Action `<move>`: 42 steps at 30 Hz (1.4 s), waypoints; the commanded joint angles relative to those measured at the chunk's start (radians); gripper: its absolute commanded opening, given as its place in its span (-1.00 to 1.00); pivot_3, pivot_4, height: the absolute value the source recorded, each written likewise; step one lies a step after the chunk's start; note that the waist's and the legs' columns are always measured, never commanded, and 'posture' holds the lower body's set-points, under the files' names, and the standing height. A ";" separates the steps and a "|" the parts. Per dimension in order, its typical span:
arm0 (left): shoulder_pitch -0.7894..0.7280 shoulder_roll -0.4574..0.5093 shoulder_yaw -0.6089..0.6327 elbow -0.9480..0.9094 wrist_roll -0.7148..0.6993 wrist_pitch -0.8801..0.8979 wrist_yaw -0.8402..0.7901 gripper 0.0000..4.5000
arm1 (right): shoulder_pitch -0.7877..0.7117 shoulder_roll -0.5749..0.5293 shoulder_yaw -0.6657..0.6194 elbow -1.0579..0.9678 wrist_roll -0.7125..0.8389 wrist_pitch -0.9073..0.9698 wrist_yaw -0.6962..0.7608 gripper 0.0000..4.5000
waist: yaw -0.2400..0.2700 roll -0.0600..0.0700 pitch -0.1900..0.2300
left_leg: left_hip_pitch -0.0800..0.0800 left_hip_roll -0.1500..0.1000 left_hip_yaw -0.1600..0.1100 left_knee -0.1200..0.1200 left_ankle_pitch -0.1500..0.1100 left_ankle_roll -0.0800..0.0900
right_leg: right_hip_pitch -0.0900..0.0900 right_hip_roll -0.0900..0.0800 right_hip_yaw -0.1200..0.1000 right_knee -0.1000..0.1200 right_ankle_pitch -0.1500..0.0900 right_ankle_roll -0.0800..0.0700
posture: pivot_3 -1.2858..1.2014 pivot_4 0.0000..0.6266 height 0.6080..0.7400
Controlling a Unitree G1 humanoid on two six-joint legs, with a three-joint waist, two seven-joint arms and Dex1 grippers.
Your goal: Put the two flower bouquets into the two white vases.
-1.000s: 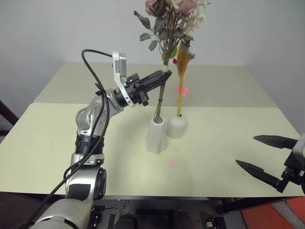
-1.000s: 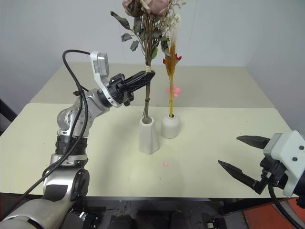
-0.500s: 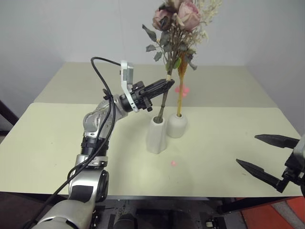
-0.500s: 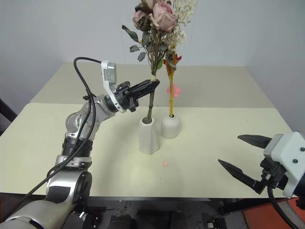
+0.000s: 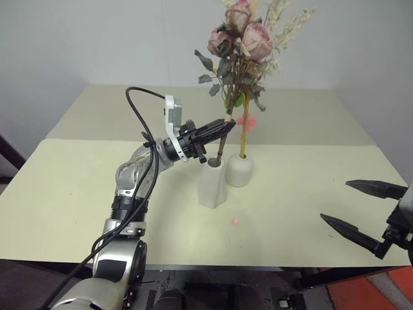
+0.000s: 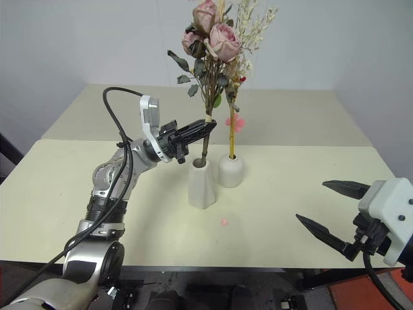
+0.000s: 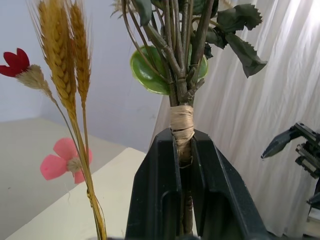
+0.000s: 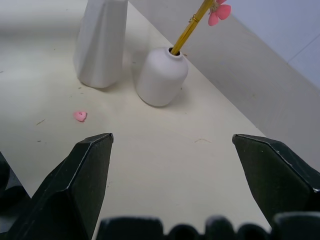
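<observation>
The rose bouquet (image 5: pixel 242 39), with pink roses and green leaves, stands nearly upright, and its stem ends reach into the mouth of the taller white vase (image 5: pixel 211 183). My left gripper (image 5: pixel 224 126) is shut on its stems at the twine wrap (image 7: pixel 182 120), just above that vase. The slim yellow bouquet (image 5: pixel 244 132) with pink blossoms stands in the shorter round vase (image 5: pixel 239 170) right beside it. My right gripper (image 5: pixel 364 210) hangs open and empty over the table's near right part, well away from both vases.
A tiny pink petal (image 5: pixel 235 221) lies on the pale table (image 5: pixel 310 181) in front of the vases. A second table section (image 5: pixel 116 110) stretches behind. A black cable loops over my left arm.
My left gripper has sunk with the rose bouquet, so its stems sit lower in the taller vase. The right gripper has stayed where it was.
</observation>
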 commanded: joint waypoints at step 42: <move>0.143 -0.015 -0.004 -0.091 0.047 -0.271 0.010 -0.98 | -0.021 0.018 0.060 0.034 -0.046 -0.093 -0.035 1.00 | -0.002 0.000 -0.001 | 0.000 0.000 0.001 0.000 0.000 0.000 | 0.002 0.000 0.001 0.000 -0.002 0.003 | 0.03 -0.52 1.00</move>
